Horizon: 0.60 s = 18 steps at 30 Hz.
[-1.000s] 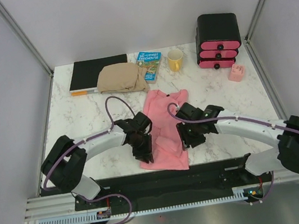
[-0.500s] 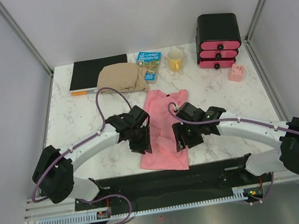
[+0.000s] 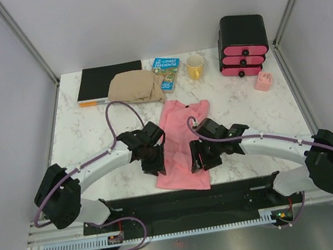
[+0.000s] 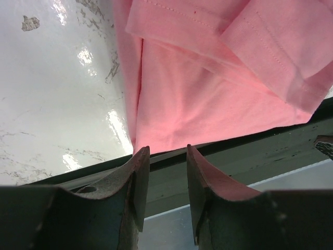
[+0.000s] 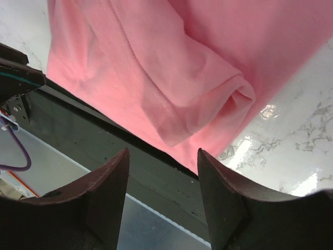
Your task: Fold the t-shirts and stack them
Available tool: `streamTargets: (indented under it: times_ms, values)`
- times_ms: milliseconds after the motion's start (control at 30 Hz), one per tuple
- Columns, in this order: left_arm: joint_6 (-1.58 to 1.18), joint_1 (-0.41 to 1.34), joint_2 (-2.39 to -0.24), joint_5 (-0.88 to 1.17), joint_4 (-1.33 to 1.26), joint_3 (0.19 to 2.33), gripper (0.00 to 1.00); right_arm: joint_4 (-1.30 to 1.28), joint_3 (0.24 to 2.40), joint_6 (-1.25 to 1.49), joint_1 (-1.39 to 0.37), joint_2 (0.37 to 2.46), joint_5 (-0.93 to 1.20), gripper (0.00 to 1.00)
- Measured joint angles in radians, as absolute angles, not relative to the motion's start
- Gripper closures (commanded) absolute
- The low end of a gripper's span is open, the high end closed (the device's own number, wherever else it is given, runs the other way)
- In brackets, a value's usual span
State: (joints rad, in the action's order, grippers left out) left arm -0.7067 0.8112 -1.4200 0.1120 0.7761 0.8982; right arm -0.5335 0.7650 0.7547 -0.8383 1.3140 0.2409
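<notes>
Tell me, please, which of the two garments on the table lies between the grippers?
The salmon-pink t-shirt, lying flat at the near edge between the left gripper and right gripper. The tan garment is bunched at the far side, beside the book.

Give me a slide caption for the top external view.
Left end effector and right end effector, both open, over either side of the folded pink t-shirt; tan cloth, book and mug behind.

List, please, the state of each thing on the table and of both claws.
Pink t-shirt: sides folded in, lying flat, not held.
Left claw: open, empty.
Right claw: open, empty.
Tan cloth: loosely folded bundle.
Drawer box: drawers shut.
Mug: upright.
Book: closed, flat.
</notes>
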Motion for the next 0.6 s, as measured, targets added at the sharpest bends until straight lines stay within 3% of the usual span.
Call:
streamTargets:
  times_ms: [400, 600]
  values:
    - [-0.707, 0.811, -1.42, 0.106, 0.776, 0.892, 0.59, -0.482, 0.757, 0.781, -0.843, 1.375, 0.266, 0.37]
    - [-0.707, 0.811, -1.42, 0.106, 0.776, 0.888, 0.59, -0.468, 0.743, 0.786, -0.845, 1.39, 0.266, 0.44]
